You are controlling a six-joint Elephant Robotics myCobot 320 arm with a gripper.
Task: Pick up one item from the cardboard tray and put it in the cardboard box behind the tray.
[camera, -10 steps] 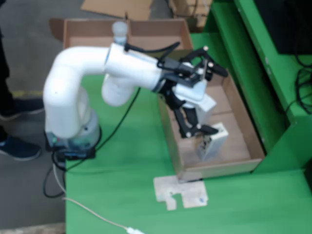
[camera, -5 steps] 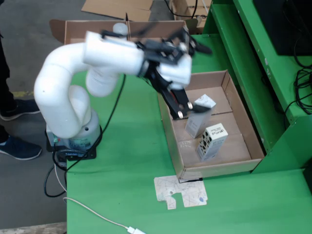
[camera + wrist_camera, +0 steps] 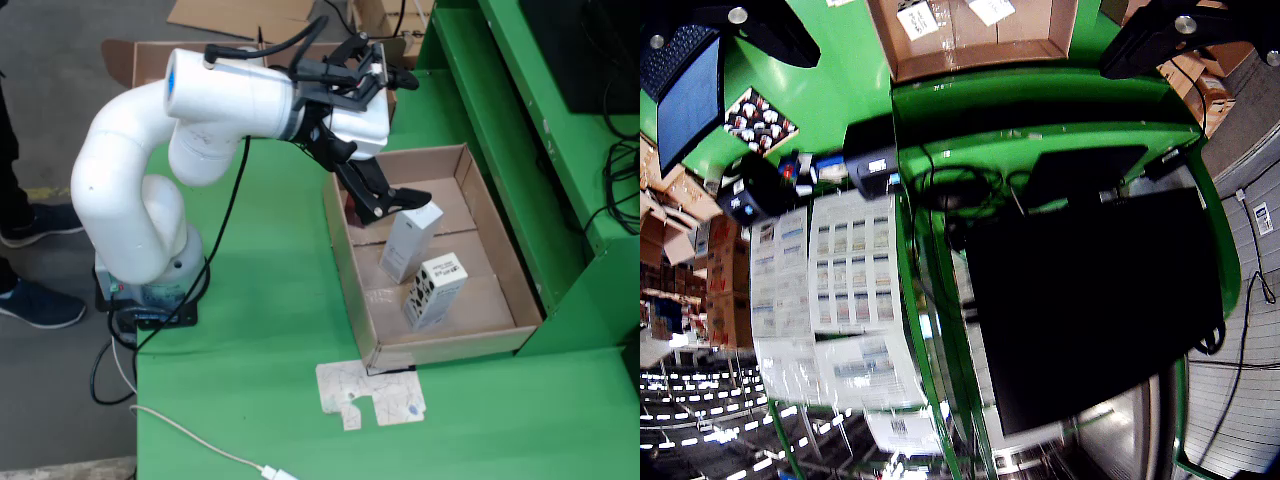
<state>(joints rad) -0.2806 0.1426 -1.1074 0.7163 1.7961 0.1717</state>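
In the fixed view the gripper (image 3: 392, 200), jaws spread, hovers just left of the upright white carton (image 3: 411, 242) in the tray (image 3: 520, 290).

Arm (image 3: 150, 150): white plastic shell, smooth, glossy, highlights along the upper link
Gripper (image 3: 400, 200): black, matt, plastic-looking
Tray (image 3: 345, 260): brown corrugated cardboard, matt, raw-cut rims
Two cartons (image 3: 410, 242) (image 3: 435, 290) in tray: white printed paperboard, smooth, slight sheen
Desk (image 3: 260, 330): green, even, matt; material cannot be told
Scrap (image 3: 372, 392) at desk's near edge: flat, pale printed card, matt
Cable (image 3: 190, 440): white, smooth
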